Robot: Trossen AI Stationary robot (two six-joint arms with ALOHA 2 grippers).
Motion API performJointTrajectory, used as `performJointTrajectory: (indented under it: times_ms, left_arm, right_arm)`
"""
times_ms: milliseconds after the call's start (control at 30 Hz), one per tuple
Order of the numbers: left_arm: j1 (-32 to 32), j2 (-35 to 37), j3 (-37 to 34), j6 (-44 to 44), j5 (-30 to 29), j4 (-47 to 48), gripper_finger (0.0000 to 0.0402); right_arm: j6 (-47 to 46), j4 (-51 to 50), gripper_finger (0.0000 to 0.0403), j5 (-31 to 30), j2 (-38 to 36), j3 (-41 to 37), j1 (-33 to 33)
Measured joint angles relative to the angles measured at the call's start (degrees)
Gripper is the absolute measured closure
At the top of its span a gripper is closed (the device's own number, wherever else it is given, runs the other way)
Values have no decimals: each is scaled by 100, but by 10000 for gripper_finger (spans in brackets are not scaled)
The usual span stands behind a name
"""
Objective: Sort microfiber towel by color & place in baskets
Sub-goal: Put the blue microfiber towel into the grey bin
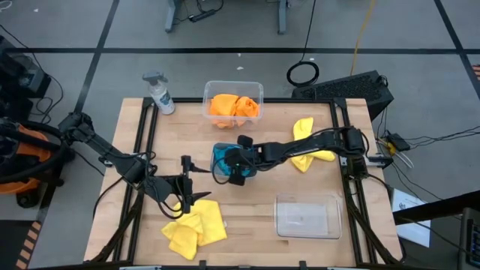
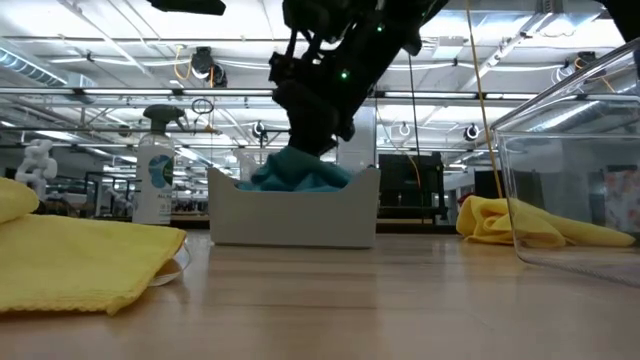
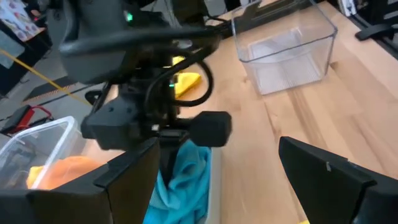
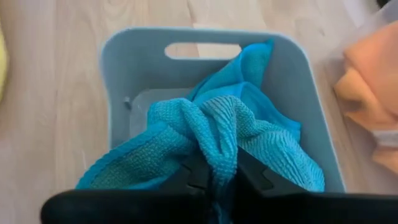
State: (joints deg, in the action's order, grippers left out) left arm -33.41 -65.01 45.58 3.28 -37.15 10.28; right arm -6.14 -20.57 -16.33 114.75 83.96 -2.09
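Note:
My right gripper hangs over the small greyish basket at the table's middle and is shut on a turquoise towel. The far part of that towel lies behind the fingers in the same basket. Two orange towels sit in the clear basket at the far edge. One yellow towel lies flat near the near edge, and another lies partly under the right arm. My left gripper is open just beyond the near yellow towel and touches nothing. My right gripper pinches a raised fold of the turquoise towel between its two fingers, coming from above and pointing down. The fold is gathered into a ridge at the fingers. The rest of the cloth spreads slack inside the small basket.
An empty clear basket stands near the near right corner. A spray bottle stands at the far left. Black frame rails run along both sides of the table. Bare wood lies between the small basket and the empty one.

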Motion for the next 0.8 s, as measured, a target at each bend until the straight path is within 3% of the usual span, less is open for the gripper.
performJointTrajectory:
  times_ms: [267,600,800]
  left_arm:
    - [0,0,0,-129,142,38,68]
    - [283,-320,0,-123,147,76,68]
    - [751,-714,0,-102,175,131,68]
  right_arm:
    - [-232,-62,341,19,22,0,8]
    - [-449,-144,214,10,9,209,-18]
    - [-438,-751,150,-11,2,675,-97]
